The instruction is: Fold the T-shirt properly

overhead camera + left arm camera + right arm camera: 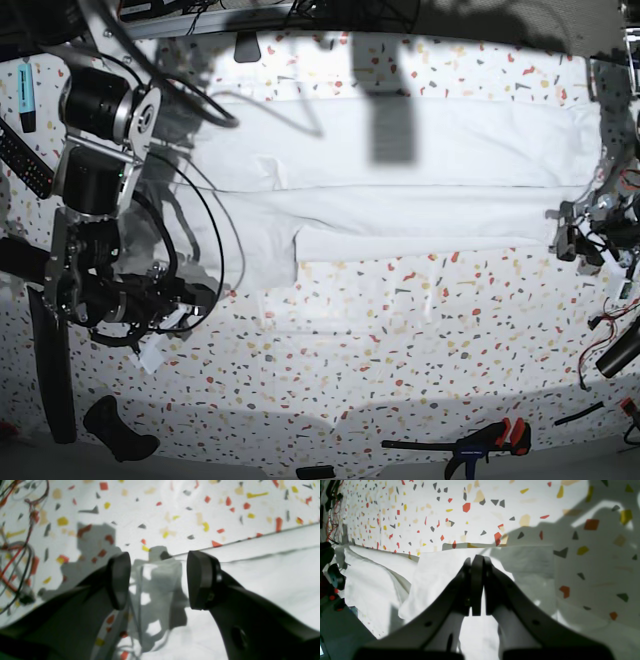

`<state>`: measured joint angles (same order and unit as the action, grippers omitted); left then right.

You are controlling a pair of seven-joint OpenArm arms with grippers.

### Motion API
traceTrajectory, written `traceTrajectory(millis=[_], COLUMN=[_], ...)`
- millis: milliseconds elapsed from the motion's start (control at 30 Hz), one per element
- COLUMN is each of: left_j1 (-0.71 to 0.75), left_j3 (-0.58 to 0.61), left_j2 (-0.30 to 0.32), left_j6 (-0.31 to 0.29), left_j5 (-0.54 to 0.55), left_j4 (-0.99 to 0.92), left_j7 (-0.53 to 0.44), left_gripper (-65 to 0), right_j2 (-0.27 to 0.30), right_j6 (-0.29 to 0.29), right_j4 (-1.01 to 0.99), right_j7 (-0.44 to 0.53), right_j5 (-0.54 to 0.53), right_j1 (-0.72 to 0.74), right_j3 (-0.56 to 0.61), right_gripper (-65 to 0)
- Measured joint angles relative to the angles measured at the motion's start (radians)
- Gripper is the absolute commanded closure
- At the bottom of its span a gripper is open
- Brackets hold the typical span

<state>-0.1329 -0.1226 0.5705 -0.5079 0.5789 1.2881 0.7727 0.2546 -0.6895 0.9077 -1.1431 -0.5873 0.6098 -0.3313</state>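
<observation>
I have the T-shirt [400, 180] lying across the far half of the desk [400, 350], spread sideways in a long band with one long flap already laid over the body and a sleeve [255, 262] poking out toward me at its near edge.

My left gripper [158, 580] hangs at the shirt's end nearest that arm, just above the hem; its jaws stand wide apart with nothing between them but desk and the cloth's edge. My right gripper [477, 587] sits over the sleeve end of the shirt, jaws pressed flat together. From the wrist view I see no cloth pinched in them, only white fabric beneath.

I judge the shirt light, limp and thin: it will sag, drag and wrinkle, and a single layer may slide off the one below. It is not fragile or slippery, so a firm pinch is safe. I would take it at the corners of the near long edge, one corner per gripper, biting through both layers at the fold, and lift evenly so the band carries over straight. The loose sleeve wants tucking first.
</observation>
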Motion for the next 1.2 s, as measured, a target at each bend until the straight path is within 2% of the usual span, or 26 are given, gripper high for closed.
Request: traceTrajectory(millis=[67,267,400,600,667,733,800,833,1000,1200], left_j1=[0.000,0.003,0.000,0.003,0.002,0.003,0.002,0.002,0.002,0.002], left_j3=[0.000,0.000,0.000,0.000,0.000,0.000,0.000,0.000,0.000,0.000], left_j2=[-0.002,-0.003,-0.003,-0.003,-0.003,-0.003,-0.003,-0.003,-0.003,-0.003], left_j6=[-0.020,-0.016,-0.018,-0.018,-0.019,-0.019,-0.019,-0.019,-0.018,-0.016], left_j5=[0.014,0.013,0.015,0.014,0.014,0.014,0.014,0.014,0.014,0.013], left_j4=[-0.015,-0.093,-0.093,-0.093,-0.093,-0.093,-0.093,-0.093,-0.093,-0.083], left_j7=[0.016,0.012,-0.067,-0.063,-0.064,-0.063,-0.065,-0.072,-0.074,-0.009], left_gripper=[-34.6,-34.5,-34.5,-33.5,-27.9,-17.1,-3.4,0.0,0.0,0.0], right_j2=[0.000,0.000,-0.001,-0.002,0.000,0.000,0.000,0.000,0.000,0.008], right_j6=[0.000,0.000,0.000,0.000,0.000,0.000,0.000,0.000,0.000,0.000], right_j4=[0.000,0.000,0.000,0.000,0.000,0.000,0.000,0.000,0.015,0.074], right_j7=[0.000,0.000,0.000,0.000,0.000,0.000,0.000,0.000,0.000,-0.002], right_j5=[-0.002,-0.001,0.000,0.000,0.000,0.000,0.000,-0.017,-0.062,-0.070], right_j1=[0.000,0.000,0.000,0.000,0.000,0.000,0.000,0.000,0.000,0.000], right_j3=[0.000,0.000,0.000,0.000,0.000,0.000,0.000,0.000,0.000,0.000], right_gripper=[0.0,0.0,0.0,0.0,0.0,0.0,0.0,0.0,0.0,0.0])
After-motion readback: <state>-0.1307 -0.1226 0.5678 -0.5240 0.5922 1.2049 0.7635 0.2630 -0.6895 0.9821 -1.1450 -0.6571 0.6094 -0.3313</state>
